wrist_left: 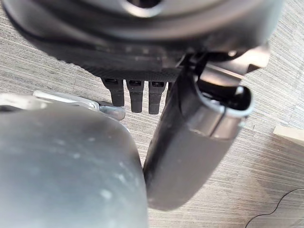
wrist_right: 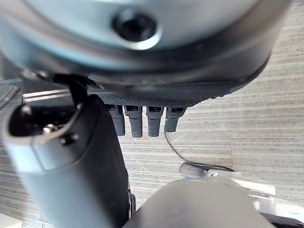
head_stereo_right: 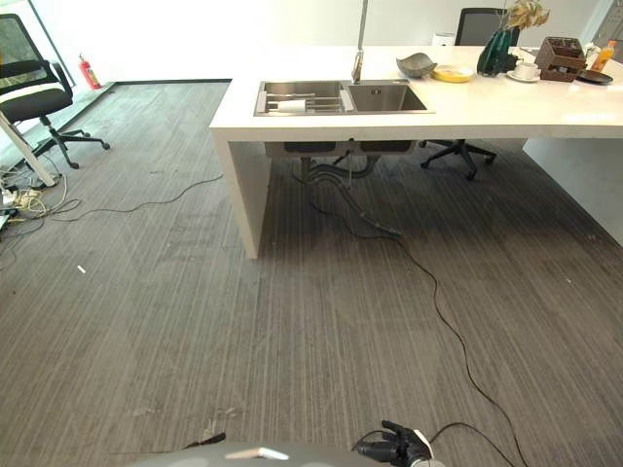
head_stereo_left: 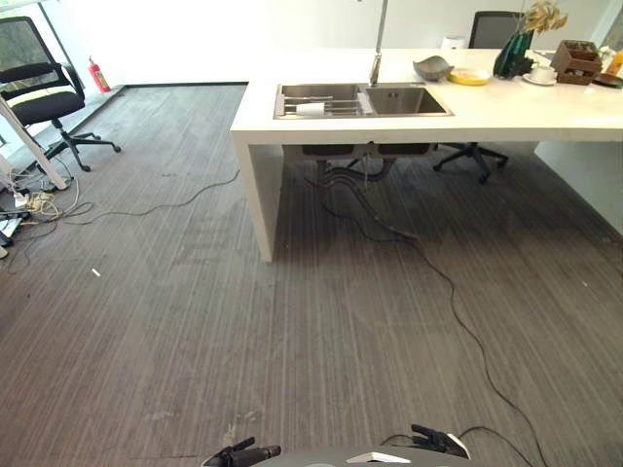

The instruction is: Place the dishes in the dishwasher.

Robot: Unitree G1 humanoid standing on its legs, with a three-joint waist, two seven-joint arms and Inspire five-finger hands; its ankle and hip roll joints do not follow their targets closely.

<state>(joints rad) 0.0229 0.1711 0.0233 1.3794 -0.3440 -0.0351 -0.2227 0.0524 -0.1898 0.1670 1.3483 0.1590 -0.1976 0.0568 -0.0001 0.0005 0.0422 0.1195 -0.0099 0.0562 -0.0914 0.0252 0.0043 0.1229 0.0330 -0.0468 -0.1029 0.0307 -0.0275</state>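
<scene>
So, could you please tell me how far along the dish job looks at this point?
Nothing looks done: the grey bowl, yellow plate and cup on its saucer sit on the white counter by the sink. Left hand and right hand hang open, holding nothing. Every dish remains.

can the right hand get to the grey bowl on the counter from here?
Probably not. The right hand hangs low at the robot's side, open and holding nothing, while the bowl sits past the sink on the far counter, with open floor between. The robot would need to walk closer first.
</scene>
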